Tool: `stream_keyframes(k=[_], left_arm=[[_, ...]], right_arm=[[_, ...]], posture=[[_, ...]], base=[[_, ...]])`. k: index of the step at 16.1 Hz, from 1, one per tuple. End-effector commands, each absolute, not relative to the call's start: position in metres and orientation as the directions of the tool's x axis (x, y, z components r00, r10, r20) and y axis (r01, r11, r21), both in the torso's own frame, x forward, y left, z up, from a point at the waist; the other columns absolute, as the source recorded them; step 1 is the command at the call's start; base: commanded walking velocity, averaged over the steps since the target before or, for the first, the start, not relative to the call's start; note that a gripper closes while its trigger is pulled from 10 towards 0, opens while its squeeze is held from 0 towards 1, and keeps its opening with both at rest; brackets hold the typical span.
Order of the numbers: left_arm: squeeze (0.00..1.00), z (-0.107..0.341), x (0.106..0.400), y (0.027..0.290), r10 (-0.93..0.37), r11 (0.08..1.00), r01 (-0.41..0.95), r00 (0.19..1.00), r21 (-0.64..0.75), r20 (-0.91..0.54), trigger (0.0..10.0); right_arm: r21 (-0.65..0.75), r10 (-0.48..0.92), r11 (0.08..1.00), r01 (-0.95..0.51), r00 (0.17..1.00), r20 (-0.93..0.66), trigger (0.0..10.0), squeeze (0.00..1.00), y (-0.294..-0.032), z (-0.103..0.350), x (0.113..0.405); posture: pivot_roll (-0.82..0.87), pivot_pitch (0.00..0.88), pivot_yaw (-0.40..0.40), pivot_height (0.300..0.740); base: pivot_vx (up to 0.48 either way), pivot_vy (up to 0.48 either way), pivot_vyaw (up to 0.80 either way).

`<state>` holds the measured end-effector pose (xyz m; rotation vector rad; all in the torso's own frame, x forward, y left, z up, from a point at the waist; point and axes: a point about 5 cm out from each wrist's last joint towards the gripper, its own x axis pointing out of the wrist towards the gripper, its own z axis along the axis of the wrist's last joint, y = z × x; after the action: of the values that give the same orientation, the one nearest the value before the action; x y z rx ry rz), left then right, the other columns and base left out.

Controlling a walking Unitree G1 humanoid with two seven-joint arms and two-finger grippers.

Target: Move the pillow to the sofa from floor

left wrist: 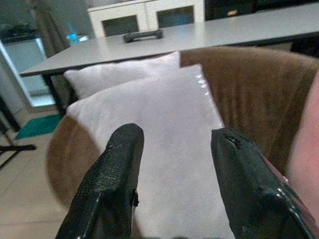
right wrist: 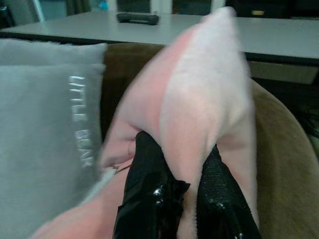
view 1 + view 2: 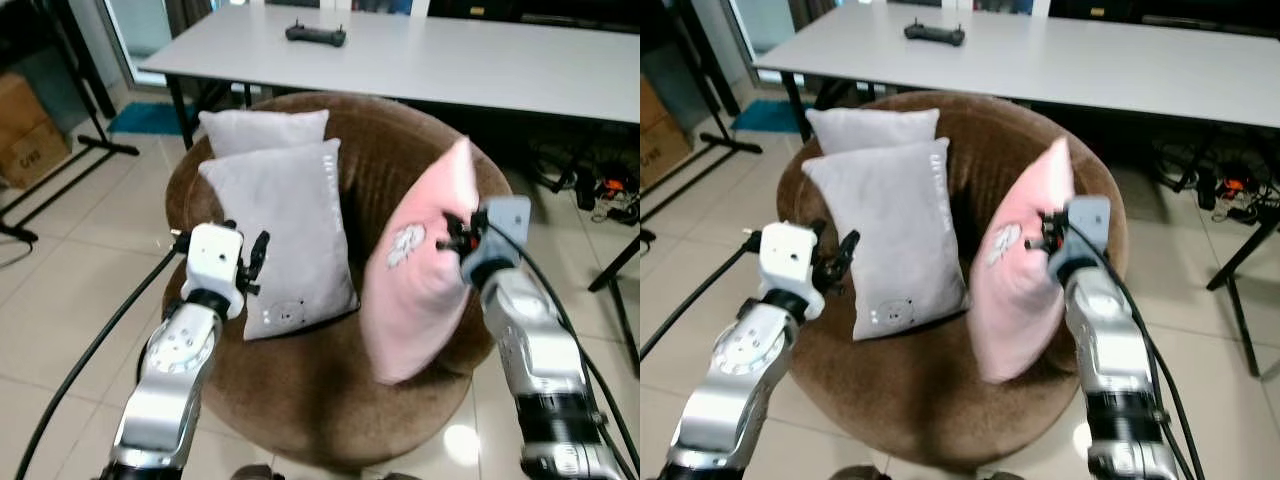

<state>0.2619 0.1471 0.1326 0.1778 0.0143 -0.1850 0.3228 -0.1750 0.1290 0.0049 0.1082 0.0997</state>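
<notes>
Pink pillow (image 3: 420,270): centre right of the head views, standing on edge on the seat of the round brown sofa (image 3: 330,400), held up by the right gripper.

Right gripper (image 2: 185,199): pinching a fold of the pink pillow's edge between its two black fingers, the cloth bunched tight between them; right arm rises from the lower right of the frame.

Left gripper (image 1: 172,174): fingers spread apart with nothing between them, held at the lower left edge of the front grey pillow (image 3: 285,235); whether it touches the cloth cannot be told.

Front grey pillow: centre left, propped upright on the seat, lettering along one edge.

Second grey pillow (image 3: 262,130): upper left, just behind the first.

Grey table (image 3: 450,55): across the top of the frame, behind the sofa.

Black remote controller (image 3: 316,34): on the table, top centre.
</notes>
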Motion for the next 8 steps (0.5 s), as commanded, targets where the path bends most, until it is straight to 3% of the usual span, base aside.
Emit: stream_keyframes(k=[1, 4, 8], left_arm=[[0.0, 0.132, 0.257, 0.149, -0.174, 0.963, 0.18, 0.984, 0.202, -0.048, 10.0], [0.0, 0.128, 0.252, 0.151, -0.169, 0.959, 0.182, 0.983, 0.216, -0.076, 10.0], [0.0, 0.131, 0.237, 0.148, -0.286, 0.925, 0.307, 0.951, 0.223, -0.121, 10.0]], right_arm=[[0.002, 0.159, 0.987, -0.159, 0.984, -0.074, 10.0, 0.0, -0.162, 0.139, 0.329], [-0.051, 0.211, 0.975, -0.218, 0.971, -0.11, 10.0, 0.0, -0.149, 0.138, 0.344], [-0.175, 0.125, 0.973, -0.152, 0.98, -0.153, 10.0, 0.0, -0.152, 0.148, 0.379]], posture=[[0.1, 0.0, -0.022, 0.74], [0.11, 0.0, -0.027, 0.74], [0.14, 0.0, -0.037, 0.74]], base=[[0.0, 0.0, 0.0], [0.0, 0.0, 0.0], [0.0, 0.0, 0.0]])
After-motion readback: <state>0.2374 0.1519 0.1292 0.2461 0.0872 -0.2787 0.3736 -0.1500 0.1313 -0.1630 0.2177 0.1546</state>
